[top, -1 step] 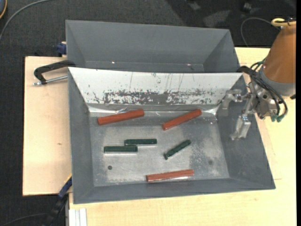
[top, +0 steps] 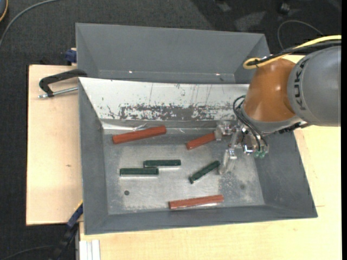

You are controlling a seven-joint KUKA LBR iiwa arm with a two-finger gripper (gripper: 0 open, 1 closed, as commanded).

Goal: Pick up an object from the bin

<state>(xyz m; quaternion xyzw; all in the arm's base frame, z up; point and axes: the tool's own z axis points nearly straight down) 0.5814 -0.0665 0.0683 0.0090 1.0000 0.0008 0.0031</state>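
Camera view, read from left to right: far to the left of the claw (top: 230, 157) and a little above it lay a long red-brown bar (top: 139, 135), close under the scratched back slope of the grey metal bin (top: 173, 53). Lower down on that side were two dark green bars (top: 139, 171), set end to end and slightly stepped, flat on the floor. Below and left of the claw a second red-brown bar (top: 196, 202) lay along the front wall. Well above that bar sat a short red-brown bar (top: 200, 141). A slanted dark green bar (top: 205, 171) lay nearest, its upper end just below-left of the claw.

Whether the claw was released or clenched could not be told, and nothing could be seen grasped in it.

All the bars looked like thin, straight, hard-edged sticks with a matt finish, lying on smooth, scuffed sheet metal. Judging by that, a stick taken near one end could swing or skid away rather than lift. The short red-brown bar was close enough to be nudged, and a low approach could scrape the floor.
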